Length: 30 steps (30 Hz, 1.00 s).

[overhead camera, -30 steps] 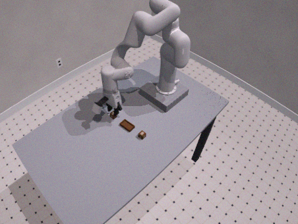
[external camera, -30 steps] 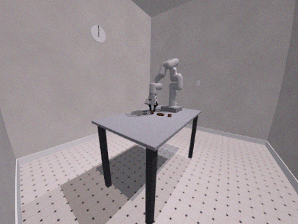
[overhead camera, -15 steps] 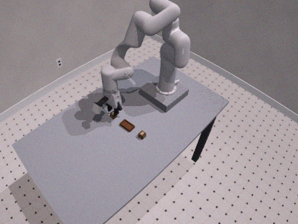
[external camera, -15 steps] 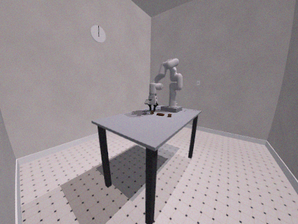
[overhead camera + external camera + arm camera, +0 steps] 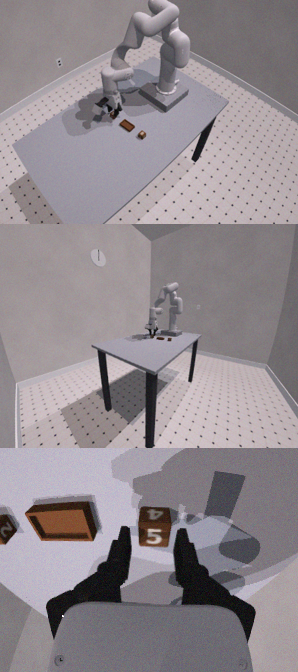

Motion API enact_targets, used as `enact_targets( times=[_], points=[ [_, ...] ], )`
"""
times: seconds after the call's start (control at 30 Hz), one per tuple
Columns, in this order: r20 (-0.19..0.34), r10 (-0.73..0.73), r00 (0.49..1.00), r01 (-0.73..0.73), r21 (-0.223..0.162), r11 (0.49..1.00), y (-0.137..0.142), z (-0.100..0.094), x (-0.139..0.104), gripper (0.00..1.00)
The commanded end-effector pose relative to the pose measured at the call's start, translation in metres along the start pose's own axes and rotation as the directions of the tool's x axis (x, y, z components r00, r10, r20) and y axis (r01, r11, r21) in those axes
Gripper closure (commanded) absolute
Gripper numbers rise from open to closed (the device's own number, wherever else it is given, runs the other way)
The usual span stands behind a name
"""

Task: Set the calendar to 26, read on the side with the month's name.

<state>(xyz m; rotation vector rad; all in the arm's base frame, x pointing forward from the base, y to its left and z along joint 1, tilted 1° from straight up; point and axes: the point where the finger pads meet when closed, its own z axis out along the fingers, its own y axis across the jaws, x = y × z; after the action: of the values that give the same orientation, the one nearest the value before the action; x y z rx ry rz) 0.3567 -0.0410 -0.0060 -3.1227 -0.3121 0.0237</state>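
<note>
"What is seen at the wrist view's left edge?" "A cube marked 2 (image 5: 142, 134) (image 5: 169, 339) (image 5: 5, 529) is seen on the table (image 5: 99, 158) (image 5: 148, 350) (image 5: 30, 573)."
"And next?" "The empty tray (image 5: 127, 125) (image 5: 160, 338) (image 5: 64, 523), laid flat; then a cube showing 5 and 4 (image 5: 113, 115) (image 5: 152, 336) (image 5: 154, 528), flanked but ungripped by the open claw (image 5: 115, 110) (image 5: 153, 334) (image 5: 153, 538)."

I am seeing the tabletop (image 5: 109, 158) (image 5: 148, 352) (image 5: 107, 465) showing blue-grey with dark specks near its right corner; the tray (image 5: 122, 126) (image 5: 160, 338) (image 5: 93, 523) is showing orange-brown inside darker brown walls; my gripper's fingers are showing black; the cube marked 5 (image 5: 154, 534) is wearing pale digits on brown.
</note>
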Motion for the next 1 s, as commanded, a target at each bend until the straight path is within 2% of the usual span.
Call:
enact_targets(
  times=[0.0, 0.4, 0.97],
  points=[
    [-0.004, 0.000, 1.000, 0.000, -0.001, 1.000, 0.000, 0.003, 0.001, 0.53],
    [-0.004, 0.000, 1.000, 0.000, -0.001, 1.000, 0.001, 0.018, 0.001, 0.53],
    [-0.004, 0.000, 1.000, 0.000, -0.001, 1.000, 0.001, 0.019, 0.001, 0.53]
  ],
)
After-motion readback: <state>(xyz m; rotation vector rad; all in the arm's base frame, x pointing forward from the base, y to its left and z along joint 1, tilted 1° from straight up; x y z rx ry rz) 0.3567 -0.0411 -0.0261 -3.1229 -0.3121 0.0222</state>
